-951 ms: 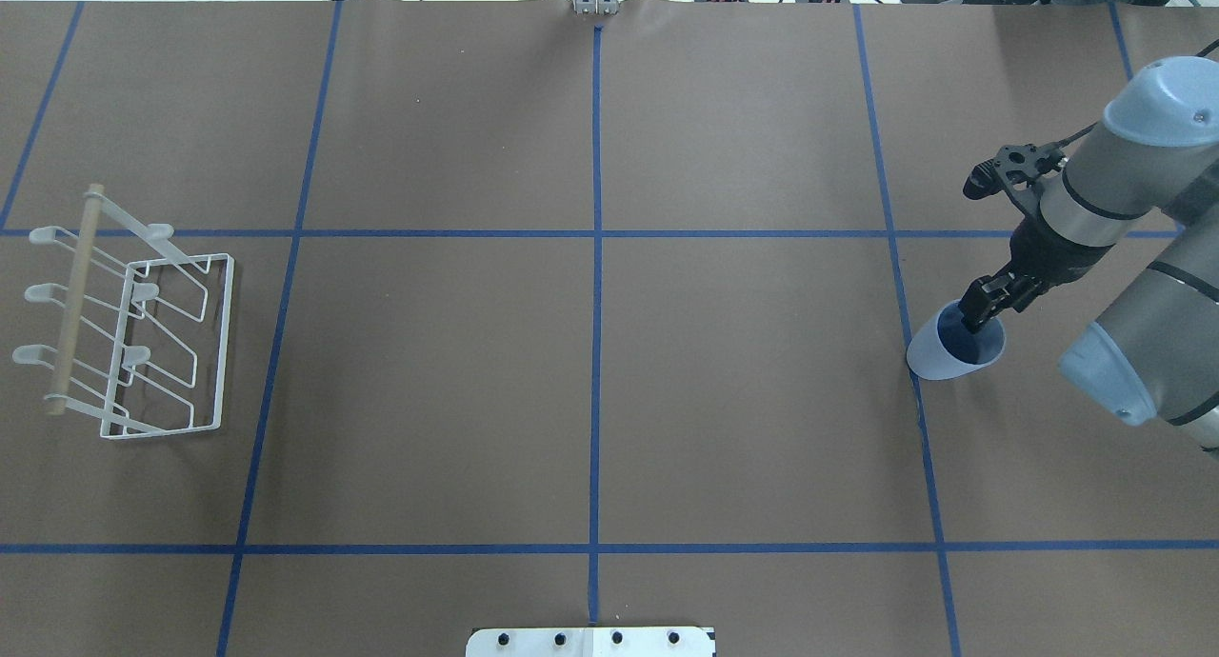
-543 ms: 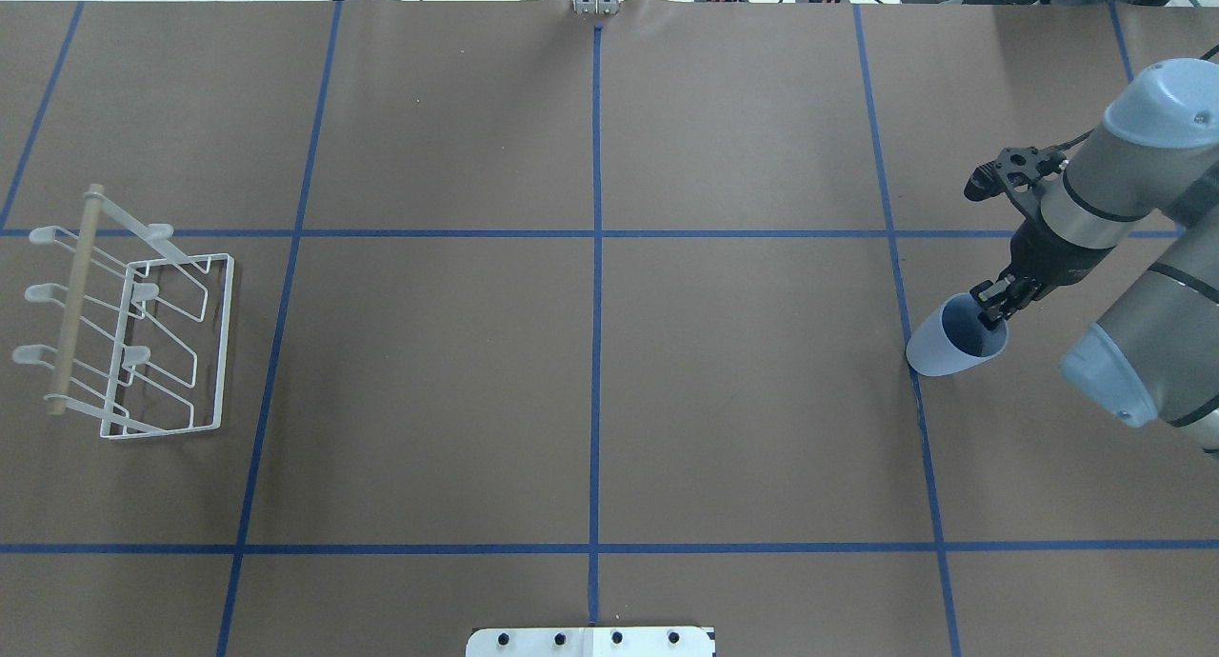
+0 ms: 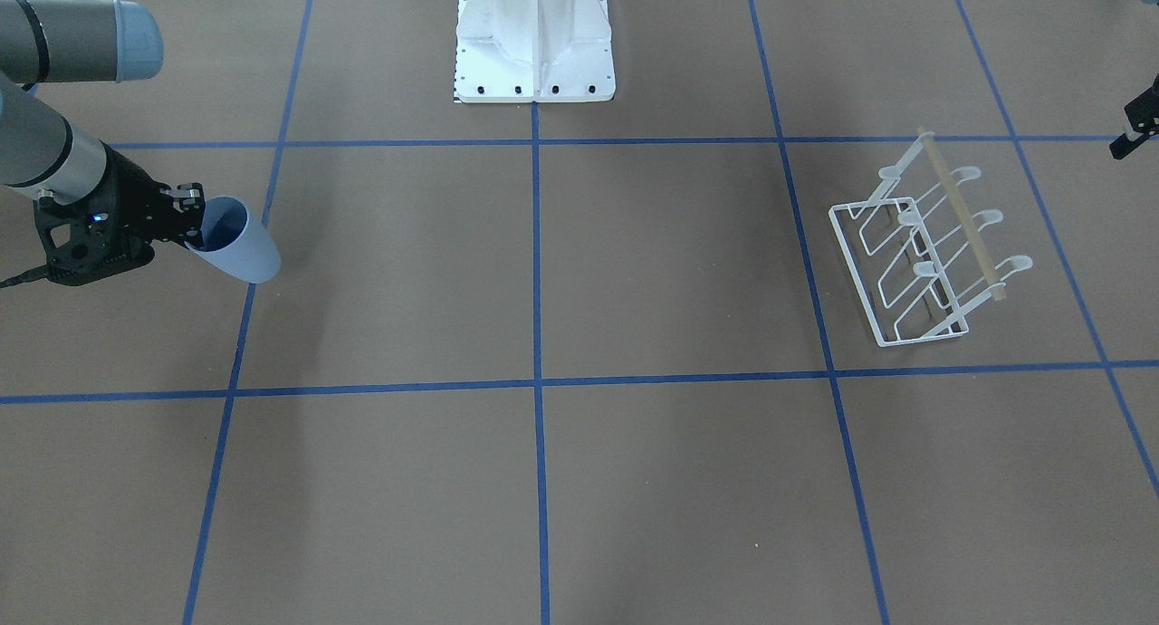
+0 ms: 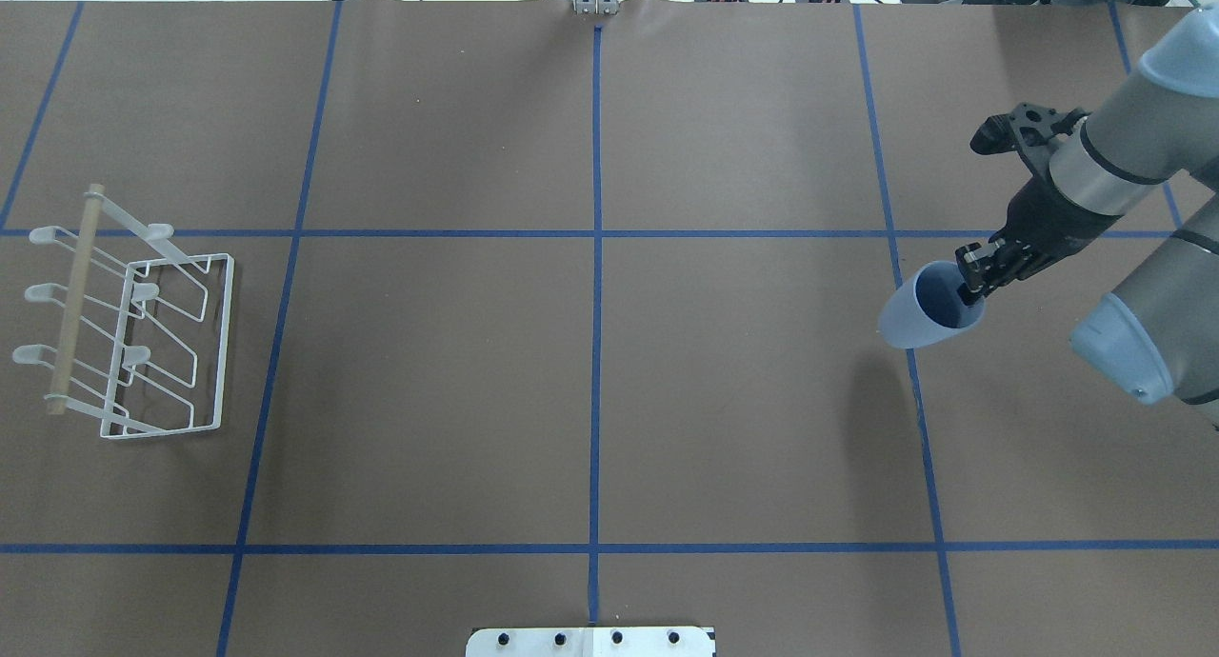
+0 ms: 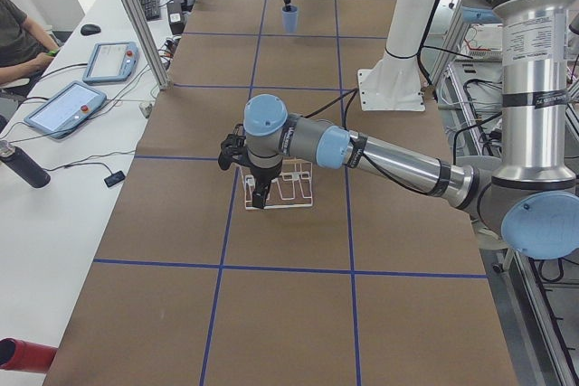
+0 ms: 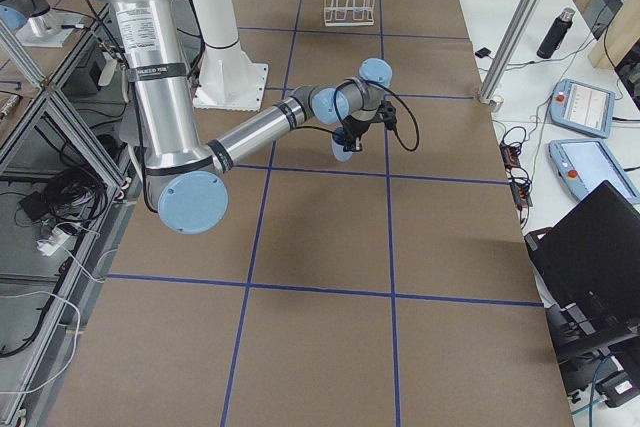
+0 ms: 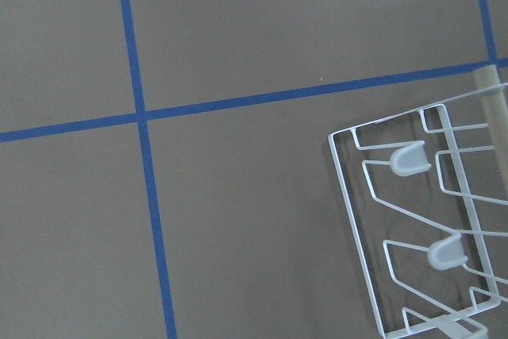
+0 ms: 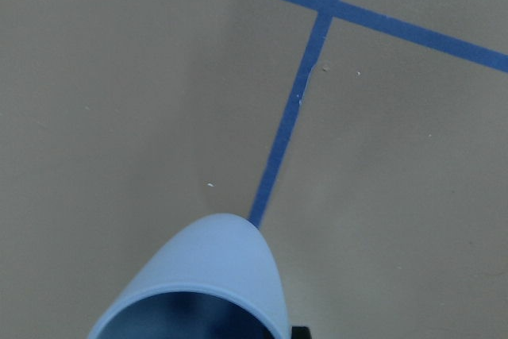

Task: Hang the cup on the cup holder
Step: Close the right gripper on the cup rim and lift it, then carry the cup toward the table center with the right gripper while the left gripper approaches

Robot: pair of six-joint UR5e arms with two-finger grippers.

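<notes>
- Worktop [image 4: 429,400]: brown paper covering, divided into rectangles by blue tape lines [image 4: 596,352];
- Side bench [image 5: 45,250]: white, alongside the worktop; carries two tablet-like pendants [image 5: 63,108], a black bottle [image 5: 23,167] and loose cables;
- Aluminium post [image 5: 136,15]: stands at the bench edge; lighting even and diffuse.

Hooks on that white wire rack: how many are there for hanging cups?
6, all on the cup holder. In the overhead view, three outer prongs stick out beyond its wooden dowel, and three inner prongs sit above the base. All are bare; none seems hidden.
</notes>
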